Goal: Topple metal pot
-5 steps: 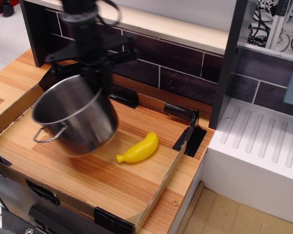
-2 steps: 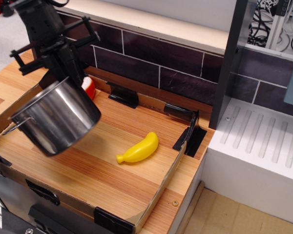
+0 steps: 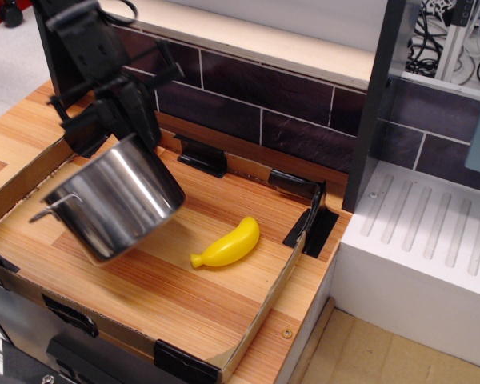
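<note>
The shiny metal pot hangs tilted over the left part of the wooden tray floor, its mouth turned up and to the left, one wire handle sticking out at the lower left. My black gripper comes down from the upper left and is shut on the pot's rim at its upper right side. The pot's lower edge is close to the floor; whether it touches is unclear.
A yellow banana lies on the tray floor to the right of the pot. Low cardboard walls with black corner clips ring the tray. A dark tiled back wall stands behind. A white ribbed drainer is at the right.
The pot and gripper swung left from the tray's middle, then came back a little to the right. The red object seen behind the pot is now hidden. The banana has not moved.
</note>
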Robot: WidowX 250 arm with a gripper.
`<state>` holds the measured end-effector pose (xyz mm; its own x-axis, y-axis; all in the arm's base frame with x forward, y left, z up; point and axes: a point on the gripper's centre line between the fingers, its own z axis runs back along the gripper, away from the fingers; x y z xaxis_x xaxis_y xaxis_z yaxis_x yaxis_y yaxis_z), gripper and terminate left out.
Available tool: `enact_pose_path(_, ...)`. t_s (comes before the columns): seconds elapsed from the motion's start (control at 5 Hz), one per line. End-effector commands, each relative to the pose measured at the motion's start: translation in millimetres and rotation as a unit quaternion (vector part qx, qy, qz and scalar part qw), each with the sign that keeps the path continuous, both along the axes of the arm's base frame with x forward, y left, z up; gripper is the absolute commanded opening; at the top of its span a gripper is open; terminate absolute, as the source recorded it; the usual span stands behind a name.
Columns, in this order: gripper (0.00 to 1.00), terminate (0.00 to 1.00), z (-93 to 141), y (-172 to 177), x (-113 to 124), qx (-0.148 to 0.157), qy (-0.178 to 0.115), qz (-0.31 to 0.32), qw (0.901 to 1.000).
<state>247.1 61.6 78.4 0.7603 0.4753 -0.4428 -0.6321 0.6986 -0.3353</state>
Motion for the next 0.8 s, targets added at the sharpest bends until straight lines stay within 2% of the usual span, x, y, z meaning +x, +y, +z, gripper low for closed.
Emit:
enact_pose_path(0.0,0.00,0.00,-7.6,7.7,16.3,-0.046,0.055,-0.036,0.9968)
enact_pose_path(0.2,0.00,0.00,-9.7,12.0,16.0,-0.028,0.048,-0.034,0.9979)
enact_pose_path(0.4,1.00,0.00,-16.3,18.0,18.6,0.025,0.050,-0.013,0.9983)
enact_pose_path(0.6,1.00,0.00,-21.7,25.1,24.2,0.097,0.012,0.011,0.9952)
